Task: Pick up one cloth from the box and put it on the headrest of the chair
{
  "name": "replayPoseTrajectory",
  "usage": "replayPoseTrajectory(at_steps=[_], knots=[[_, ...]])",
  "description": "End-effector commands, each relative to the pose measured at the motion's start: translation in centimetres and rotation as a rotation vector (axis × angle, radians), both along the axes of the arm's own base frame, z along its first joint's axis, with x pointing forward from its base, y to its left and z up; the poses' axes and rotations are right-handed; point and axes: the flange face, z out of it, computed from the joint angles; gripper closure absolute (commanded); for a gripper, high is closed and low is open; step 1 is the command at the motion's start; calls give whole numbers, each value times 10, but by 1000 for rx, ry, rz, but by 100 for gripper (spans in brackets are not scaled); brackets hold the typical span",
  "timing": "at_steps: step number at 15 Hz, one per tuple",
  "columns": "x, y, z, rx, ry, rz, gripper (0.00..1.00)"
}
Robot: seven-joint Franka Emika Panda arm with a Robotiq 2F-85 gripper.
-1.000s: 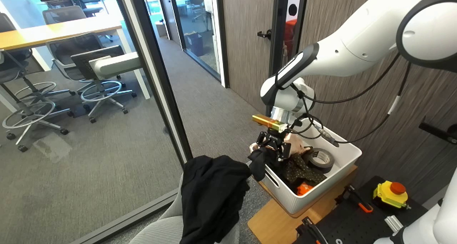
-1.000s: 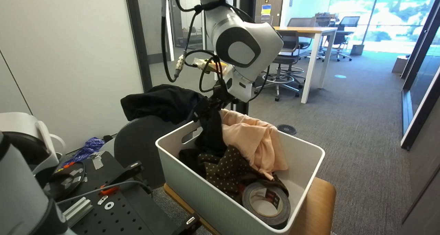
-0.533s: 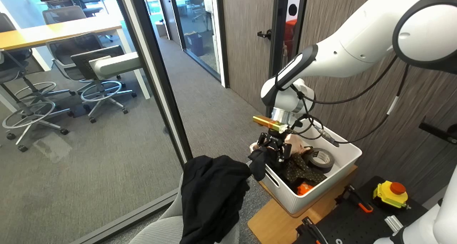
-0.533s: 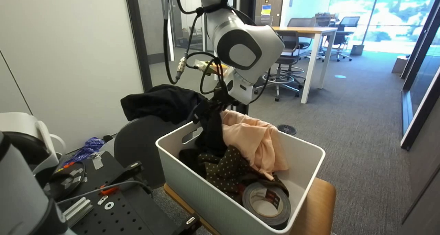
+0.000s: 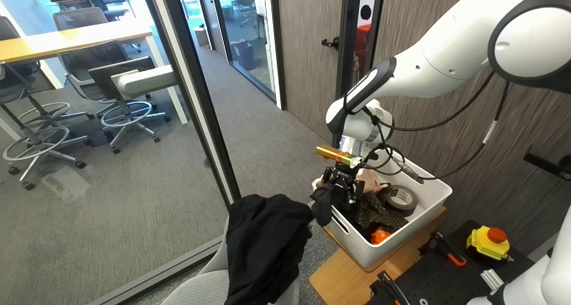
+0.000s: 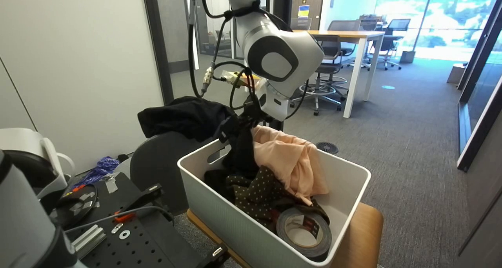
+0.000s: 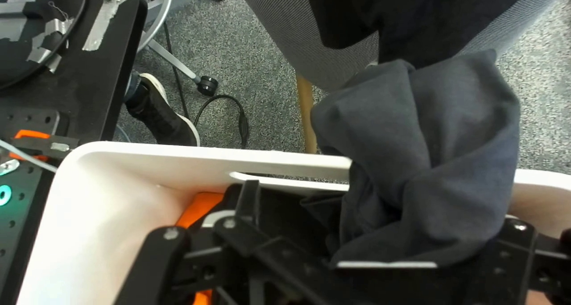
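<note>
Over the box [image 6: 219, 217], the arm [image 5: 439, 64] slopes down, tool [image 5: 340, 190] touching dark cloth [image 7: 424, 162].

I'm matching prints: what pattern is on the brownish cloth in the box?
The brownish cloth has small pale dots, clearest in an exterior view.

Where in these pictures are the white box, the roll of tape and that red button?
White box [image 6: 227, 225]: in an exterior view, on its outer wall.
Roll of tape [image 6: 308, 252]: in an exterior view, on its grey ring.
Red button [image 5: 496, 235]: in an exterior view, on its top.
</note>
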Motion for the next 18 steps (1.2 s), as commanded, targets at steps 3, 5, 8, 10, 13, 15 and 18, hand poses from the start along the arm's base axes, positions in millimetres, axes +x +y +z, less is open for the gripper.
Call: replayPoseTrajectory(at_steps=[3,5,8,10,13,15,18], knots=[[5,-1,2,15,-17,35,0],[4,0,1,13,-23,50,28],[4,-2,1,15,-28,59,51],[4,-2,1,13,-28,64,67],[4,-2,0,12,-27,70,88],[4,-2,-1,10,-26,73,100],[3,-1,-1,8,-25,77,99]])
